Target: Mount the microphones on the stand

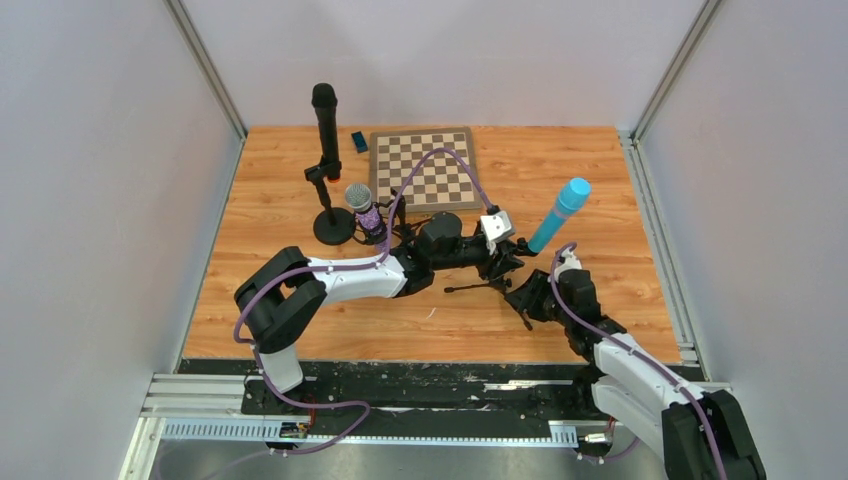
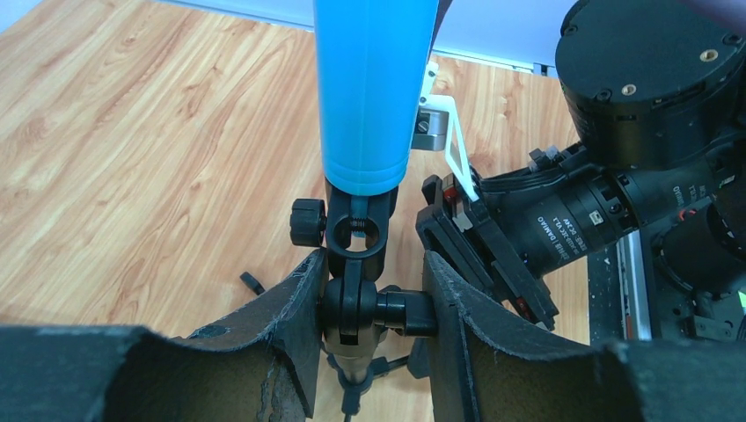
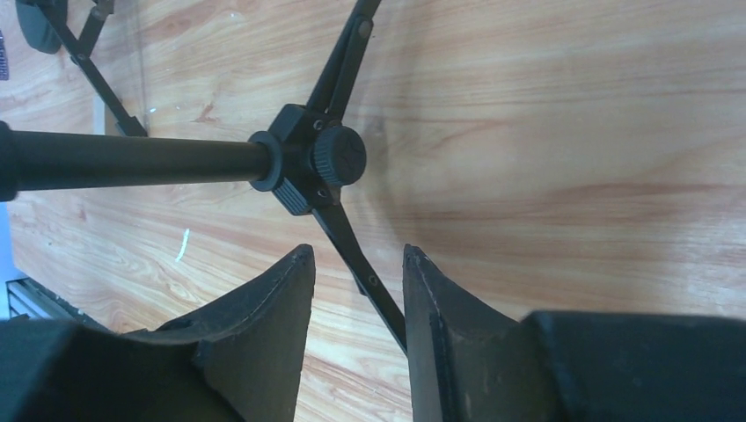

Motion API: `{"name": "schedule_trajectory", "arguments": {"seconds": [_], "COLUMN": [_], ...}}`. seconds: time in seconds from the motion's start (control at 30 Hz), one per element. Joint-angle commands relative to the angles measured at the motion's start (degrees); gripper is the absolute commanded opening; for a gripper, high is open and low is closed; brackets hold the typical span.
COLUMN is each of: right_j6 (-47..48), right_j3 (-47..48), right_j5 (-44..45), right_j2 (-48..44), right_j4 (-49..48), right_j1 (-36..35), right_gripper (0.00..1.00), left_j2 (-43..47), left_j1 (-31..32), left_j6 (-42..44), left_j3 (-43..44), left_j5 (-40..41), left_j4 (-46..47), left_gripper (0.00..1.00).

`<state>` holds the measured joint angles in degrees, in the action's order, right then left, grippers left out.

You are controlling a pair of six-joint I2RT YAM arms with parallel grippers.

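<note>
Microphones, three: black microphone (image 1: pixel 325 125), purple microphone (image 1: pixel 361 203), light blue microphone (image 1: pixel 560 213). Stands clearly seen, two: round-base stand (image 1: pixel 333 227), tripod stand (image 3: pixel 303 171). One chessboard (image 1: pixel 425 168); one small blue block (image 1: pixel 359 141).

Black microphone (image 1: pixel 325 120) upright on round-base stand (image 1: pixel 333 228), purple microphone (image 1: pixel 365 213) beside it, blue microphone (image 1: pixel 560 212) tilted

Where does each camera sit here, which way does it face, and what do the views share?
Top external: above and behind the bases, looking down on the table; left arm and right arm both show.
Left wrist: on the left arm, looking along the left fingers, shut on the tripod stand joint under the light blue microphone.
Right wrist: on the right arm, looking past the open right fingers at the stand's hub and legs.
Shared: the stand is in all three.
</note>
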<state>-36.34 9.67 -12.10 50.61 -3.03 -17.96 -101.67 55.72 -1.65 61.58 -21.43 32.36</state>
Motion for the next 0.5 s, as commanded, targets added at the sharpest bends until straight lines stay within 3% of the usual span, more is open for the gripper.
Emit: {"name": "schedule_trajectory", "arguments": {"seconds": [0.0,0.33,0.47], "right_j6": [-0.3,-3.87,-5.34], "right_j3": [-1.19,-1.12,-1.28], "right_j5": [3.12,10.02,11.19], "right_j2": [0.39,4.07,7.74], "right_j4": [-5.21,-7.9,-9.61], "right_j1": [-1.09,-6.81,-8.01], "right_gripper": [0.4,0.35,0.16], "left_j2": [2.61,3.63,3.86], "left_j1": [-0.34,-0.34,-0.35], "left_j6": [-2.16,-3.6,-3.63], "left_j3": [-0.25,-0.94,-0.98], "left_j5": [-1.37,-1.78,-2.34], "left_j4": [5.2,7.0,7.18], "left_gripper": [0.06,0.0,0.0]}}
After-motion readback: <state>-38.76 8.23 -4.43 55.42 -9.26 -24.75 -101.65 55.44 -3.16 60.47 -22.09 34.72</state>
